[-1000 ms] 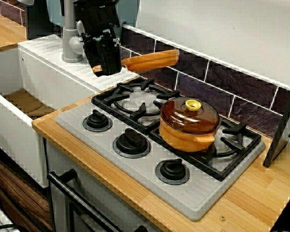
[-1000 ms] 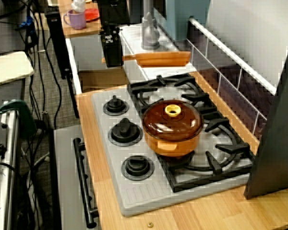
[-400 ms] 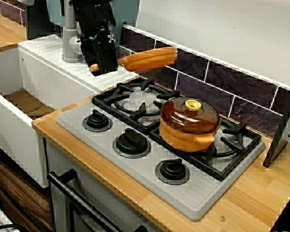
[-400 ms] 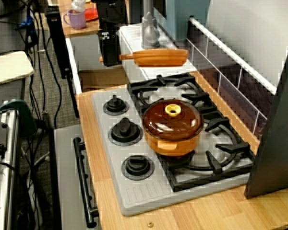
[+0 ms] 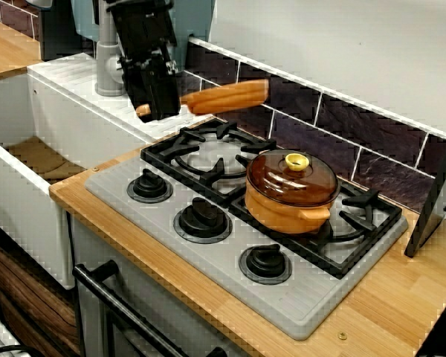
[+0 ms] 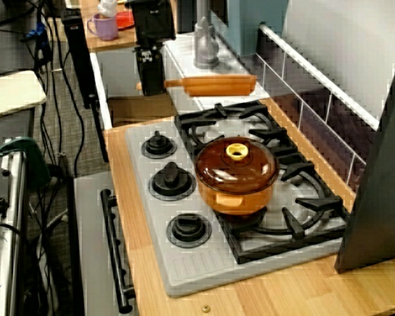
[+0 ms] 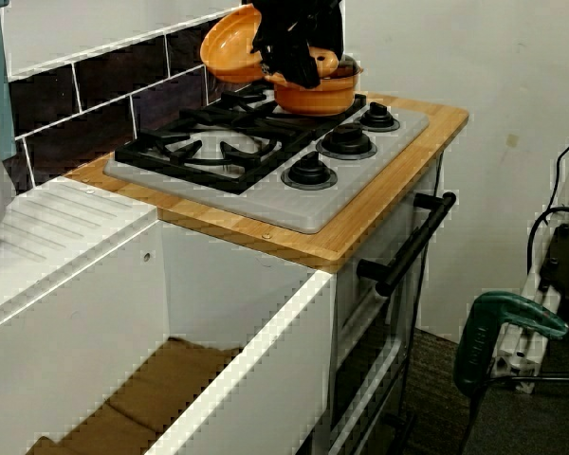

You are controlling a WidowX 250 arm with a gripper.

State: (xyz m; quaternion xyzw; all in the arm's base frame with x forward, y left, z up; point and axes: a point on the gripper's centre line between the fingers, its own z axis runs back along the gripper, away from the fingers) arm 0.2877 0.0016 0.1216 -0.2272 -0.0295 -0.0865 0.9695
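A black gripper (image 5: 153, 108) is clamped on one end of an orange pan (image 5: 224, 95), holding it in the air. The pan's length runs level and sideways from the gripper. A lidded orange pot (image 5: 290, 195) sits lower, beyond the pan's far end.

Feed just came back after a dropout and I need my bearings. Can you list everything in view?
orange dish: one, orange, in the air between tap and hob, gripped by its handle
pot: one, orange, brown lid with yellow knob, on the hob's black grate
hob: one, grey, set in the counter
knobs: three, black, hob's front row
counter: one, wooden, around the hob
sink: one, white, beside the hob
tap: one, grey, behind the sink
mug: one, purple, far table
pincer: one, black, shut on the dish
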